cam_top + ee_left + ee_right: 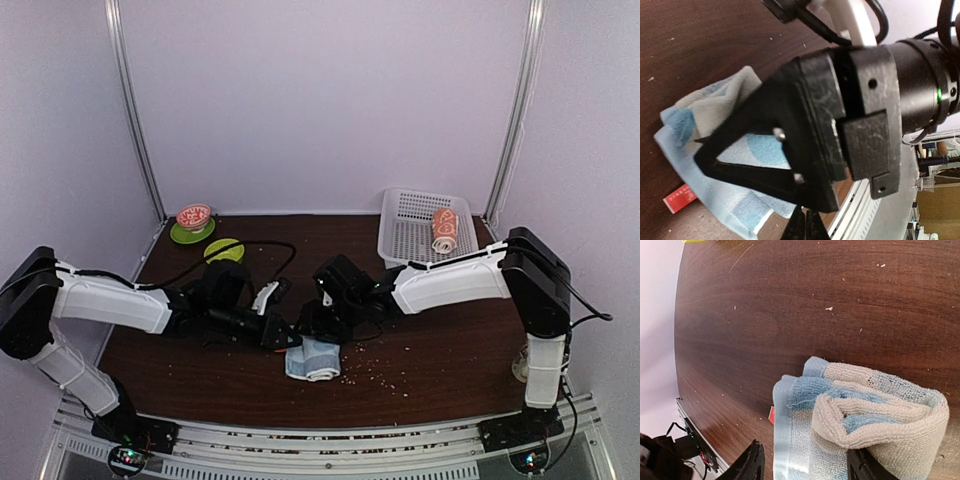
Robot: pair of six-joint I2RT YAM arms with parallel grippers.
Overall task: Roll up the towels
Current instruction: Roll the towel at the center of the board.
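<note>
Blue towel (312, 358) lies rolled on the counter (450, 340); orange towel (444, 230) sits in the basket (400, 215).
Right fingers (752, 462) stand apart astride the blue roll; left fingers (802, 225) are pressed together beside it.

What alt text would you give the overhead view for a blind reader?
The left gripper and right gripper meet over a loosely rolled blue towel on a brown table. A rolled orange towel lies in a white basket at the back right.

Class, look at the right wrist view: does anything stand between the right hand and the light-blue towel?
Nothing visible does. The light-blue towel lies directly ahead of the right hand, its near end between the jaws.
</note>
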